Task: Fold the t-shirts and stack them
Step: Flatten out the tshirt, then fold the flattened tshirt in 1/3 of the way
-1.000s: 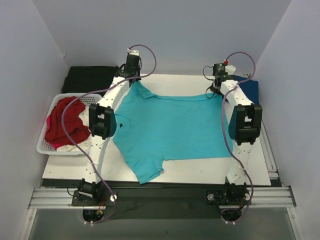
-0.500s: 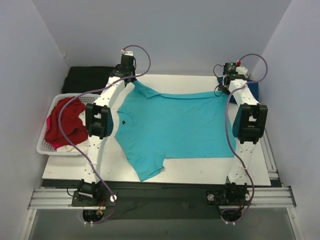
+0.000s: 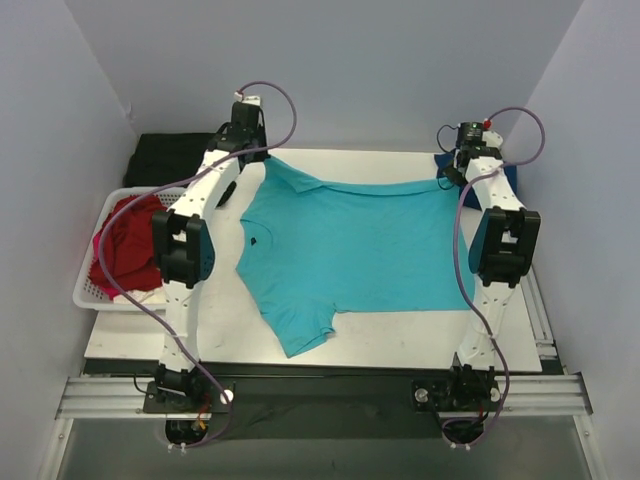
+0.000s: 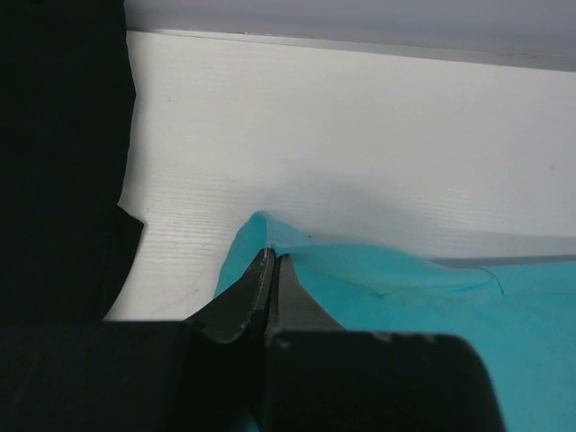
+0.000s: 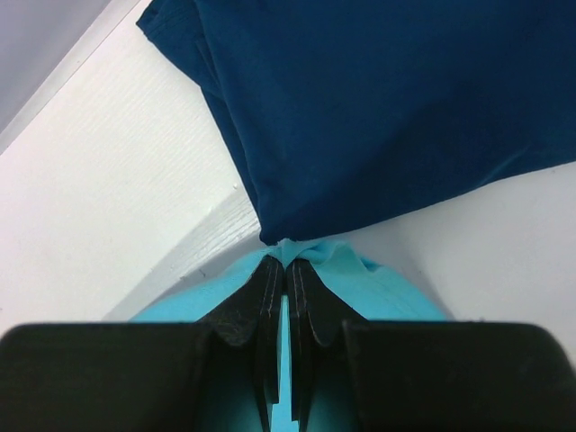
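- Left gripper (image 4: pixel 272 259): fingers pressed together, clamped on a far corner of the turquoise t-shirt (image 3: pixel 350 245). A small peak of cloth rises just past the fingertips.
- Ahead of the left fingertips is bare white table (image 4: pixel 360 135). To their left lies a black cloth (image 4: pixel 63 135), apart from the pinched corner.
- Right gripper (image 5: pixel 286 263): fingers closed on the other far corner of the turquoise t-shirt, with a small tuft showing at the tips.
- Navy t-shirt (image 5: pixel 378 108): folded, directly ahead of the right fingertips. Its near edge meets the pinched tuft; cannot tell whether it touches or overlaps.
- The turquoise t-shirt spreads back from both finger pairs toward the arm bases. Its far edge runs nearly straight between the two grips.
- Red t-shirt (image 3: pixel 125 245): bunched in a white basket (image 3: pixel 88 298), well left of and behind the left fingers.
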Robot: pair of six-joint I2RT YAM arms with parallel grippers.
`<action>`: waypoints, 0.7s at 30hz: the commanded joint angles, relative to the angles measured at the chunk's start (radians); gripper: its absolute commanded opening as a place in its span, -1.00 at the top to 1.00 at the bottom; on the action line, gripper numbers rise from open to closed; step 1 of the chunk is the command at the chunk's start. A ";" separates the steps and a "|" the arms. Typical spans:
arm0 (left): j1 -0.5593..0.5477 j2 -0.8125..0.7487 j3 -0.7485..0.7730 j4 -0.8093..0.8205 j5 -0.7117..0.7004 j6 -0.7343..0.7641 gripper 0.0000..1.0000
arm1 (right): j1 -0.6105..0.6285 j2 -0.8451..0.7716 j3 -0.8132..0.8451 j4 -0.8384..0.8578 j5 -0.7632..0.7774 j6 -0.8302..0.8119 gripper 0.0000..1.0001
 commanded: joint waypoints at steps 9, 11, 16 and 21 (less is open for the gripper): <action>-0.029 -0.277 -0.236 0.029 0.058 -0.022 1.00 | -0.010 -0.094 -0.094 0.003 0.009 0.006 1.00; -0.032 -0.303 -0.269 0.034 0.061 -0.023 1.00 | -0.016 -0.114 -0.110 0.005 0.013 0.006 1.00; -0.037 -0.338 -0.356 0.048 0.065 -0.027 1.00 | -0.027 -0.145 -0.131 0.006 0.019 -0.007 1.00; -0.045 -0.369 -0.382 0.038 0.062 -0.028 1.00 | -0.036 -0.181 -0.162 0.006 0.023 -0.014 1.00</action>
